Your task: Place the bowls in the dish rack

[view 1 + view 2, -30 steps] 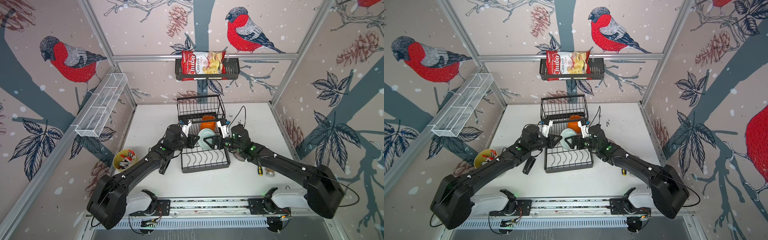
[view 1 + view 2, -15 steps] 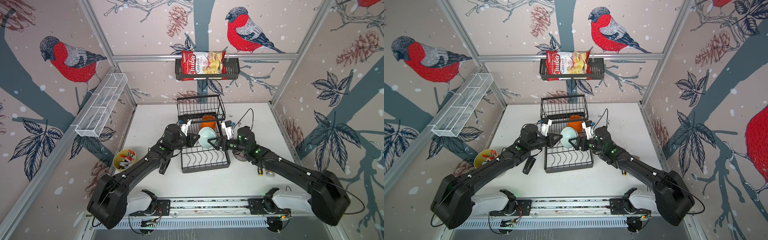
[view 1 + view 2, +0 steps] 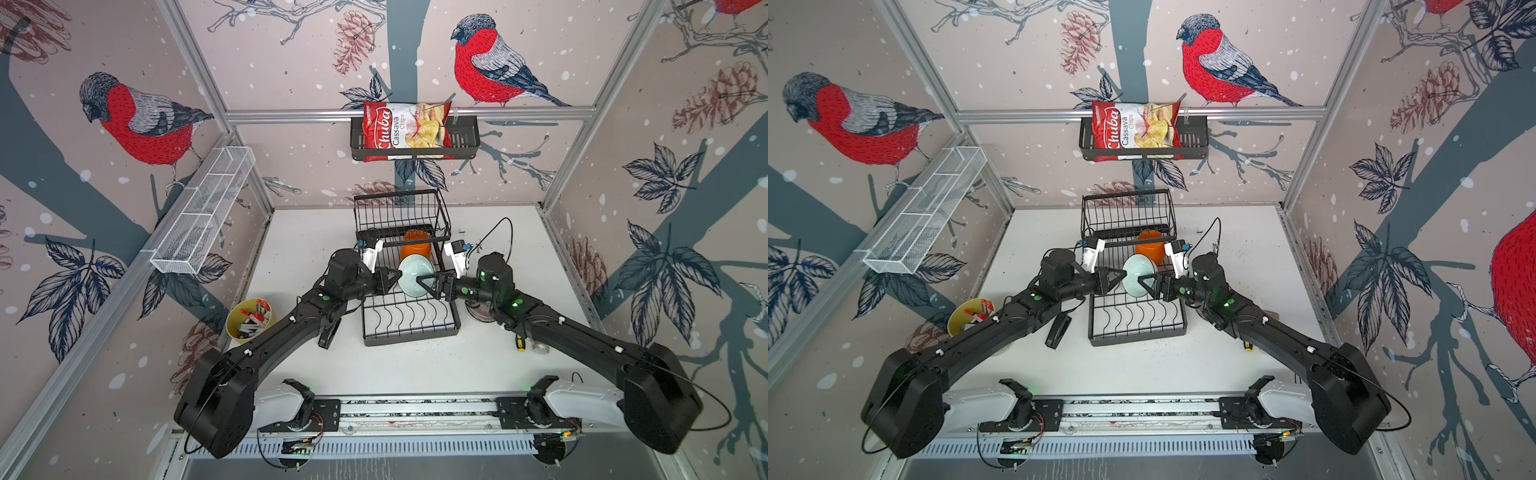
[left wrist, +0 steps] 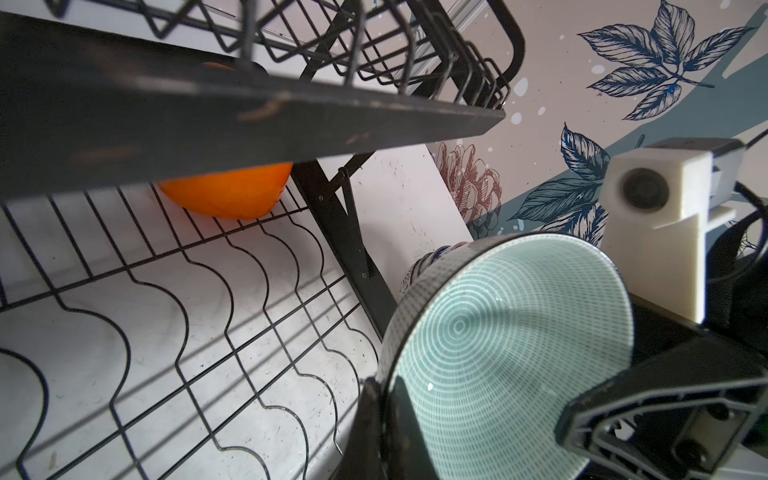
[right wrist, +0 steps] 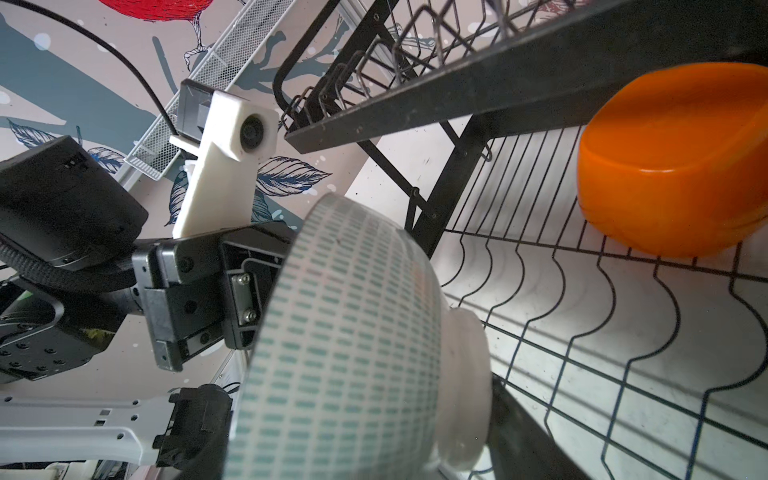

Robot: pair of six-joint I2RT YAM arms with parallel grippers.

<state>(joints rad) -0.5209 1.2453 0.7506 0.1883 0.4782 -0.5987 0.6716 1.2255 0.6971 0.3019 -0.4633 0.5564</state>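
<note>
**Change:** You are seeing the right claw [image 3: 429, 285] narrowing its jaws vs. a sec ago, when they were standing wider. One finger [image 4: 648, 415] is lying across the inside of the mint bowl [image 3: 414, 276]. The other [image 5: 523, 419] is sitting just beside the bowl's foot, so the jaws are straddling the wall. The left claw [image 3: 392, 277] is staying clamped on the opposite rim. The bowl, on edge over the base tray of the dish rack [image 3: 409, 341], is hardly shifting.

**Meaning (judgement):** A left-to-right handover, or a two-claw seating into the wavy wires, is probably getting under way. The orange bowl [image 3: 415, 249] is already lying in the rack under the raised basket. The remaining bowls are still waiting.

**Hidden / unclear:**
- Right pads vs. bowl: you cannot tell whether they are actually pressing yet.
- Lower rim of the mint bowl: its contact w/ the wires is not showing.
- One reddish patterned bowl [image 3: 478, 318] on the bench [image 3: 316, 232] is lying mostly under the right arm. A blue-patterned bowl [image 4: 432, 258] is peeking from behind the mint bowl. The total count is not readable.
</note>
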